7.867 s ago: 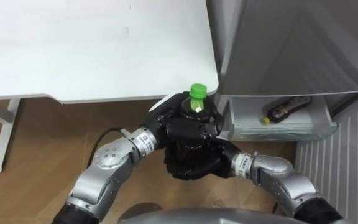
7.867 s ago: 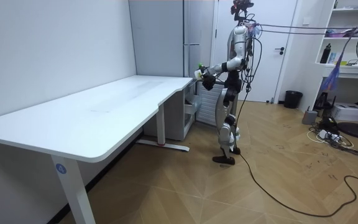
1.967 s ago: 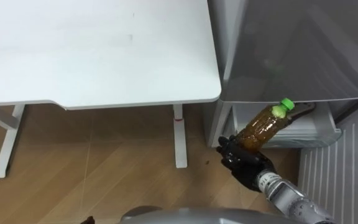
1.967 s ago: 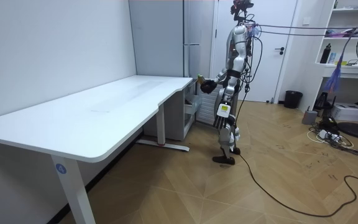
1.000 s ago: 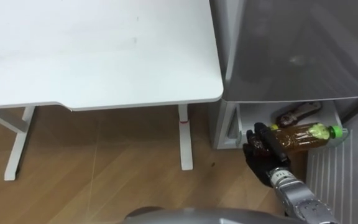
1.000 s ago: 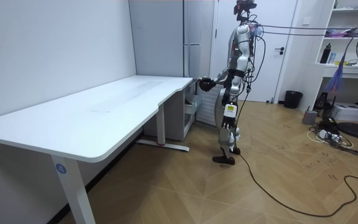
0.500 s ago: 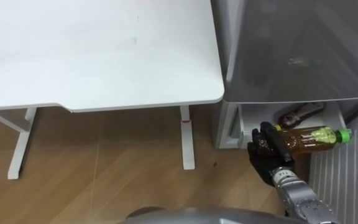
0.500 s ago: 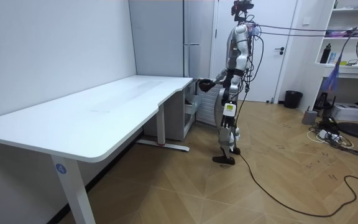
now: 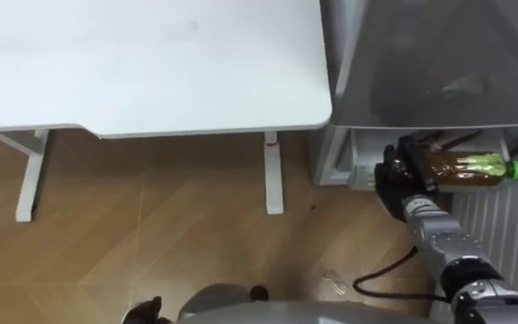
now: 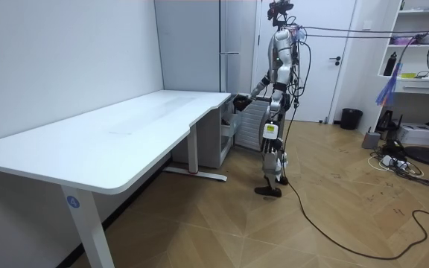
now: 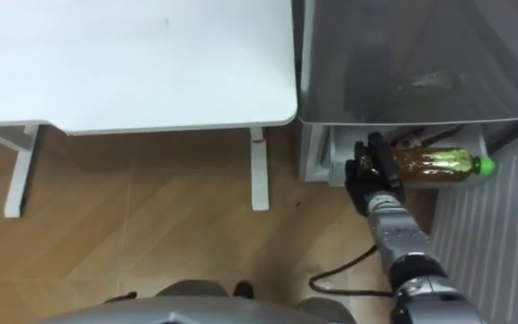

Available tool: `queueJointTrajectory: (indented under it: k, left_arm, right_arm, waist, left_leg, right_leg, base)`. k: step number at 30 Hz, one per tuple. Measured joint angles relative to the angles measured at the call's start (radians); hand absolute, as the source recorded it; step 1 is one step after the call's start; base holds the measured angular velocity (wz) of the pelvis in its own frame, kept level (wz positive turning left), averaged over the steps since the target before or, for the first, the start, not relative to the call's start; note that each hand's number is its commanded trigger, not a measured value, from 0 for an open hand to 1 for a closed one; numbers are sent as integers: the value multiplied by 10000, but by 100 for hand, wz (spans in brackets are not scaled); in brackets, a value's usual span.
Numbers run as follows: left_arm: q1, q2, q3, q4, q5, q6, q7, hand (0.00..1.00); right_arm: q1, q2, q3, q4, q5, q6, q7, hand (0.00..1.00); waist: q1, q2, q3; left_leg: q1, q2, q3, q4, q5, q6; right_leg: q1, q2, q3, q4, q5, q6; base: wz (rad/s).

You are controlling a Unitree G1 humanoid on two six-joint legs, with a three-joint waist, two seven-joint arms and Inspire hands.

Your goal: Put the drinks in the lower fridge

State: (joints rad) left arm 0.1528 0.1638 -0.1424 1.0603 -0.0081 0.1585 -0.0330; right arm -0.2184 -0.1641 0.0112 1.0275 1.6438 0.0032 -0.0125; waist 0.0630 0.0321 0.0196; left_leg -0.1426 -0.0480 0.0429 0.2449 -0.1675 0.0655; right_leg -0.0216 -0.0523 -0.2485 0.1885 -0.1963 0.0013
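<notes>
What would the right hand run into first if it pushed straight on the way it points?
Probably the second bottle lying in the open lower fridge drawer, just beyond the right hand and its held bottle. Depth is unclear, so it might pass above it.

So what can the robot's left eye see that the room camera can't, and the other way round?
The left eye view lets you see the brown drink bottle with its green cap, lying sideways in the right hand at the open lower fridge compartment. The room view gives the whole robot standing by the fridge, plus a white door and a black bin behind it. Both share the white desk and the grey fridge.
</notes>
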Motion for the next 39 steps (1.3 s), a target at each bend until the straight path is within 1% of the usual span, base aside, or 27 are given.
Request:
queueJointTrajectory:
  k: [4, 6, 9, 10, 12, 15, 19, 21, 22, 23, 24, 26, 28, 33, 34, 36, 37, 38, 39]
  left_arm:
    - [-285, 10, 10, 408, -8, -59, -12, 0]
    - [-438, 6, 9, 559, 1, -64, -12, 0]
    - [-513, 13, 11, 637, -9, -75, 6, 0]
    - [-525, 16, 6, 655, -9, -99, 9, 0]
    - [-695, 48, 0, 745, -14, -143, 6, 0]
    - [-940, 76, -3, 996, -18, -232, 7, 0]
    - [-1064, 151, 2, 1069, -23, -342, 17, 0]
    - [-1157, 147, 2, 1080, -197, -364, 8, 0]
    - [-1186, 148, 3, 1080, -267, -363, 5, 0]
    - [-1218, 151, 2, 1083, -411, -369, 8, 0]
    - [-1253, 156, 1, 1107, -478, -370, 11, 0]
    - [-1319, 155, 2, 1232, -735, -365, 9, 0]
    - [-1442, 163, 4, 1390, -799, -355, 16, 0]
    - [-1449, 163, 5, 1408, -790, -365, 23, 0]
    - [-1449, 163, 5, 1402, -790, -370, 23, 0]
    - [-1509, 160, -5, 1393, -789, -372, 24, 0]
    - [-1524, 166, -6, 1394, -791, -372, 31, 0]
    - [-1560, 171, -57, 1396, -803, -368, 44, 0]
    - [-1613, 195, -303, 1396, -933, -355, 49, 0]
  right_arm:
    - [-288, -2, -87, 310, -8, 18, 3, 100]
    - [-710, 0, -638, 1077, -6, 202, 13, 100]
    - [-905, -29, -1311, 1425, -23, 214, 19, 100]
    - [-967, -53, -1355, 1493, -27, 215, 31, 100]
    - [-1291, -181, -1480, 1731, -40, 233, 37, 100]
    - [-1462, -394, -1523, 1786, -40, 343, 37, 100]
    - [-1606, -494, -1527, 1786, -104, 387, 38, 100]
    - [-1986, -641, -1531, 2071, -161, 438, 53, 100]
    - [-2119, -702, -1532, 2214, -204, 449, 54, 100]
    - [-2335, -801, -1533, 2367, -251, 469, 54, 100]
    - [-2436, -889, -1537, 2373, -248, 505, 54, 100]
    - [-2557, -1001, -1550, 2381, -249, 555, 48, 100]
    - [-2710, -1127, -1561, 2387, -246, 621, 41, 100]
    - [-2996, -1197, -1566, 2390, -397, 629, -88, 100]
    - [-3033, -1223, -1565, 2390, -404, 633, -100, 100]
    - [-3198, -1383, -1555, 2390, -423, 634, -110, 100]
    - [-3226, -1418, -1544, 2391, -423, 635, -110, 100]
    - [-3297, -1483, -1528, 2401, -428, 637, -110, 100]
    - [-3462, -1549, -1521, 2556, -511, 657, -110, 100]
  waist:
    - [42, -1, 1]
    - [78, -2, 3]
    - [229, -24, 24]
    - [250, -32, 32]
    - [260, -84, 90]
    - [268, -108, 116]
    - [279, -167, 193]
    - [300, -167, 239]
    - [303, -177, 249]
    - [388, -183, 264]
    - [446, -186, 277]
    - [495, -195, 286]
    - [581, -207, 295]
    - [607, -240, 294]
    - [599, -240, 294]
    - [609, -244, 291]
    - [613, -247, 292]
    - [610, -252, 295]
    - [602, -254, 297]
  left_leg:
    - [-311, 0, -18, 43, 25, 2]
    - [-360, -9, -42, 51, 26, 4]
    - [-476, 11, -37, 58, 29, 1]
    - [-551, 14, -32, 96, 29, 1]
    - [-946, 11, -7, 266, 35, 12]
    - [-1433, 6, 4, 449, 73, 59]
    - [-1901, -19, -5, 743, 90, 90]
    - [-2272, -14, 6, 975, 106, 118]
    - [-2346, -13, 46, 1008, 113, 130]
    - [-2514, -29, 83, 1088, 128, 155]
    - [-2699, -49, 93, 1172, 130, 159]
    - [-2857, -105, 103, 1191, 189, 191]
    - [-3037, -154, 122, 1165, 317, 202]
    - [-3263, -200, 148, 1075, 513, 216]
    - [-3281, -206, 175, 1041, 533, 219]
    - [-3389, -206, 382, 996, 573, 243]
    - [-3403, -213, 389, 1002, 573, 244]
    - [-3414, -219, 394, 1003, 573, 244]
    - [-3418, -226, 400, 1008, 573, 244]
  right_leg:
    - [-306, -4, 13, 19, 21, -8]
    - [-364, -23, -17, 40, 19, -6]
    - [-641, -77, -13, 339, -13, -10]
    - [-723, -93, -25, 422, -29, -14]
    - [-1225, -189, -36, 799, -121, -16]
    - [-1748, -244, -31, 1094, -139, -20]
    - [-2198, -318, -39, 1410, -203, -35]
    - [-2560, -347, -35, 1668, -222, -52]
    - [-2683, -359, -22, 1783, -237, -62]
    - [-2928, -384, -10, 2040, -284, -69]
    - [-3143, -488, -4, 2281, -353, -83]
    - [-3375, -533, 7, 2511, -436, -93]
    - [-3650, -683, -12, 2616, -468, -118]
    - [-3984, -749, -11, 2675, -457, -131]
    - [-4019, -766, -14, 2694, -457, -131]
    - [-4219, -847, -3, 2933, -490, -132]
    - [-4246, -859, 1, 2969, -503, -132]
    - [-4258, -869, -4, 2986, -521, -130]
    - [-4267, -889, -22, 3014, -541, -137]
  base:
    - [1]
    - [0]
    - [-5]
    - [-4]
    - [0]
    - [0]
    - [2]
    - [2]
    - [-5]
    - [-4]
    - [0]
    - [6]
    - [6]
    - [1]
    - [0]
    - [5]
    - [6]
    - [5]
    - [6]
